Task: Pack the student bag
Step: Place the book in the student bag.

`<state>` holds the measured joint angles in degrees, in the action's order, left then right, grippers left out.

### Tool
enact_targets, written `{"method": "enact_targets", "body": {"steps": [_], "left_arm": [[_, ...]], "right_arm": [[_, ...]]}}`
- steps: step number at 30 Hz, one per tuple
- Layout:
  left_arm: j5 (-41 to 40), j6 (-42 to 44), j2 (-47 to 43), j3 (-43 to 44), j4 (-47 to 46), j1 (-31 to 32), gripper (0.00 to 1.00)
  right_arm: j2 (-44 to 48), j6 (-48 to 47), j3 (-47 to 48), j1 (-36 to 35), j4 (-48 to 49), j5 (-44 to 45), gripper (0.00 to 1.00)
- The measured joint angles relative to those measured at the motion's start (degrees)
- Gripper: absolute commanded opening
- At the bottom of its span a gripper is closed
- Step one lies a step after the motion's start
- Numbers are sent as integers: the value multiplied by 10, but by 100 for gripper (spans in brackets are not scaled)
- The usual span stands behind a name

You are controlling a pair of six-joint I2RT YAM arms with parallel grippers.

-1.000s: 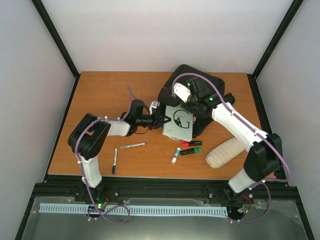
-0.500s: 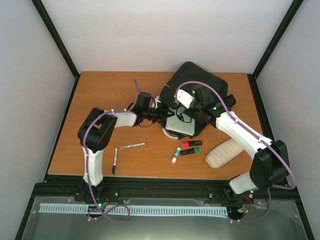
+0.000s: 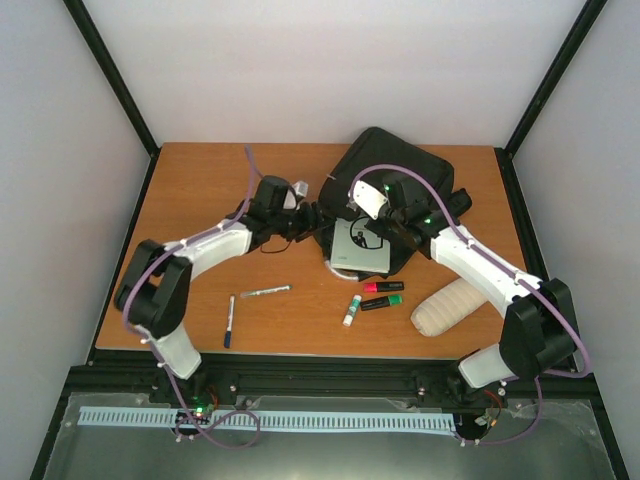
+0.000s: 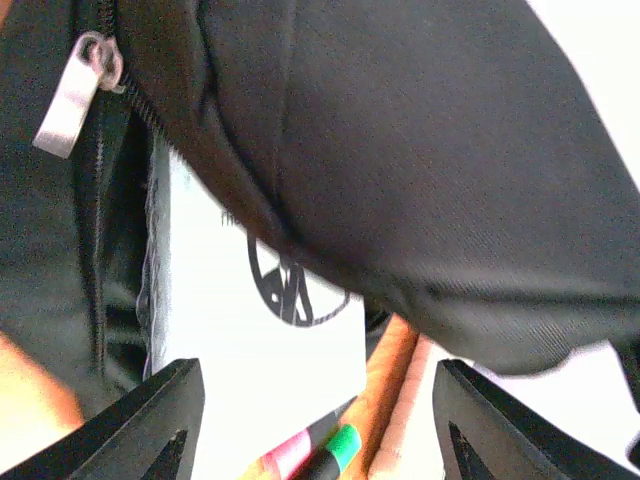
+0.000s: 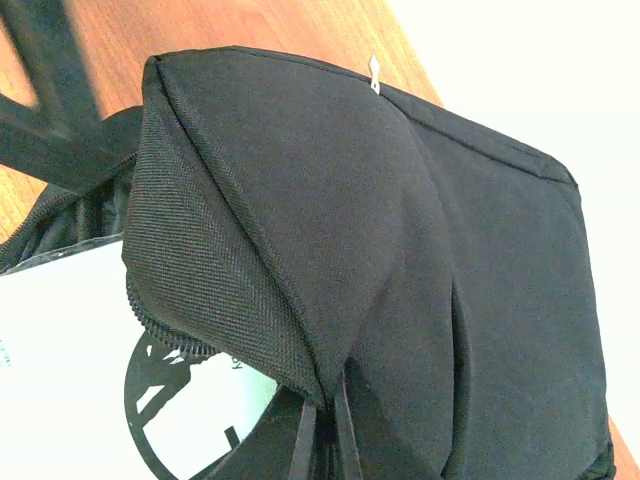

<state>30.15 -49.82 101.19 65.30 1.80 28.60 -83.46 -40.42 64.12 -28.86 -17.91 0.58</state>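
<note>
From my screens the student bag is matt black woven cloth, its zip pull dull metal. The booklet looks smooth white paper, the worktop smooth brown wood, the pouch ribbed beige cloth.

White book fills the bag mouth; markers and pouch crowd the near right; table left side is open.
</note>
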Motion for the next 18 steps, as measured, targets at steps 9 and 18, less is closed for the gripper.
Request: {"method": "enact_targets", "body": {"steps": [9,18], "left_arm": [[-38,-11,-110,-153,-8,54,18],[-45,-33,-91,-198,-57,79,1]], "right_arm": [[0,9,-12,0,11,-2,3],[1,16,-18,0,15,-11,3]]}}
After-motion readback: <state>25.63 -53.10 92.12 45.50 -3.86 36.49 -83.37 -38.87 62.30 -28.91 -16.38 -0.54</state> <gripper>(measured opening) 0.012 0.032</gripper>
